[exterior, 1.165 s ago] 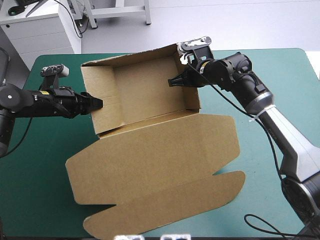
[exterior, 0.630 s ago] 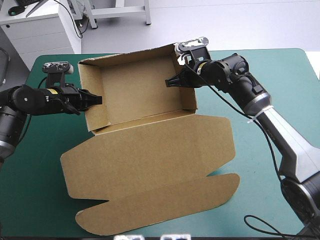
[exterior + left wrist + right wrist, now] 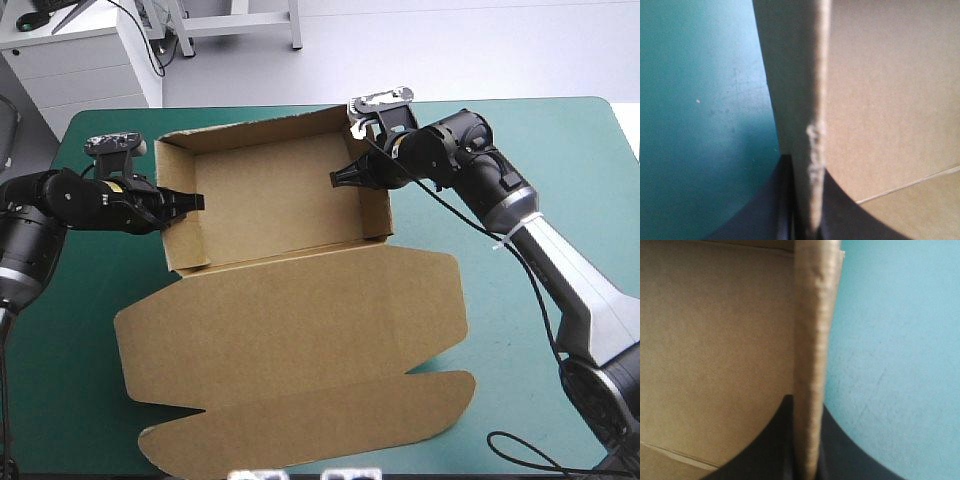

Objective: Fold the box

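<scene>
**Box (image 3: 290,320) open as a tray, both side walls gripped**

Held above the teal-green worktop (image 3: 560,160), the brown box has its tray toward the far edge. The tray's far wall and two side walls stand upright. Its wide lid, with rounded flaps, spreads out toward the near edge. The left end effector (image 3: 190,203) is clamped on the tray's left wall and the right end effector (image 3: 340,178) on the right wall. In each wrist view the board's edge runs between the nearly closed black fingers (image 3: 840,215).
</scene>
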Available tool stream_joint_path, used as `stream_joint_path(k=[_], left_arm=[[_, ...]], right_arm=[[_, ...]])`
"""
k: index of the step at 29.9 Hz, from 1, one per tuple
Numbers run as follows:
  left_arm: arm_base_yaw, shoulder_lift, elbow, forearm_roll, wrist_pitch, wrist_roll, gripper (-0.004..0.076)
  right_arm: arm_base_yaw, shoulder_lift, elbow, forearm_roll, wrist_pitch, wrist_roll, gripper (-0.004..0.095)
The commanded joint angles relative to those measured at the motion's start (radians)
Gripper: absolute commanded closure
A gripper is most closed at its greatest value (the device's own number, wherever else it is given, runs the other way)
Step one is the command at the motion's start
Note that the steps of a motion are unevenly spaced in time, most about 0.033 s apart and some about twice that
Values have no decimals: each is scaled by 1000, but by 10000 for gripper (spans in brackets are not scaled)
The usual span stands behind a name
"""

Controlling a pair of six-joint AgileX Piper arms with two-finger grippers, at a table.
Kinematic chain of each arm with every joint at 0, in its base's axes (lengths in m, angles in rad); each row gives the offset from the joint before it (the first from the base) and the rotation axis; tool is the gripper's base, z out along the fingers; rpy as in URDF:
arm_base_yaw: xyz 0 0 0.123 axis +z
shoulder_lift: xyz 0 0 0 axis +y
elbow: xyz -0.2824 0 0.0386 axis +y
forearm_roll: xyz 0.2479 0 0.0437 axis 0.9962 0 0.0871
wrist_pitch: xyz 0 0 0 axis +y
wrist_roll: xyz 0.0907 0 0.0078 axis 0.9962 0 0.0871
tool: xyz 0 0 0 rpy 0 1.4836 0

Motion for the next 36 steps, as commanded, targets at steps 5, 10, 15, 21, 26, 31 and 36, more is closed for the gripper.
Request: stream_joint_path(k=[5,10,15,21,26,31,36], left_arm=[[-114,12,-33,204,-28,-99,731],[-206,59,-33,255,-21,-143,731],[-239,118,-33,242,-19,-179,731],[-240,163,-33,242,-12,-206,731],[-240,203,-33,245,14,-224,731],[-240,228,-33,249,-4,-224,731],[-240,255,-31,251,-9,-224,731]], right_arm=[[-1,-43,-33,-105,168,21,922],[-1,-43,-1,-80,192,37,922],[-1,-43,108,-58,175,71,922],[-1,-43,222,31,59,86,922],[-1,-25,240,54,34,86,922],[-1,15,240,58,34,86,922],[-1,67,240,58,32,86,922]])
